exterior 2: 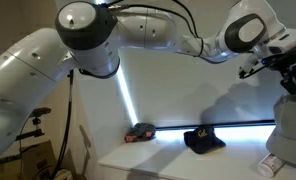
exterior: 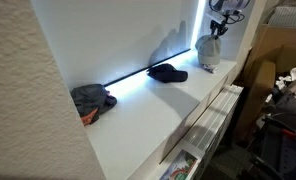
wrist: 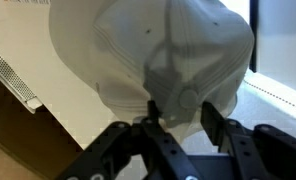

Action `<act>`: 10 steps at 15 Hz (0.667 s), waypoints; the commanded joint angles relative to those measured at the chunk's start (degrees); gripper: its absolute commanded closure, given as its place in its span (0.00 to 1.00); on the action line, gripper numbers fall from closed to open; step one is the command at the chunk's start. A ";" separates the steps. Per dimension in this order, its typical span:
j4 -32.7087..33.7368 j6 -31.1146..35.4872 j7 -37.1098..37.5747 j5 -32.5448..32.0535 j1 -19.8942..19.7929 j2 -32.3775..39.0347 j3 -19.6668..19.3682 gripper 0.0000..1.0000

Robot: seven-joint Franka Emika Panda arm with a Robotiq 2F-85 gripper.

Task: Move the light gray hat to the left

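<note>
Gripper (wrist: pixel 181 118) right over light gray hat (wrist: pixel 148 50), jaws half apart against its crown, hold unclear, hat on white shelf (exterior: pixel 138 120) well apart from black hat (exterior: pixel 168 72), darker gray hat (exterior: pixel 92 100) on black hat's other side.

Arm (exterior 2: pixel 148 35) stretched sideways, wrist bent down; gripper (wrist: pixel 178 108) jaws partway apart, grip unclear.
</note>
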 commanded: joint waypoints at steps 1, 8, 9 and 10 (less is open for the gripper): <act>-0.94 -2.05 -1.03 -0.67 -0.06 -0.61 -0.27 0.82; -0.59 -4.29 -8.78 0.54 -1.34 -1.44 2.25 1.00; -0.58 -4.71 -12.81 1.62 -2.07 -1.89 3.86 1.00; 0.68 -8.34 -10.83 -0.41 2.32 -5.09 3.06 0.99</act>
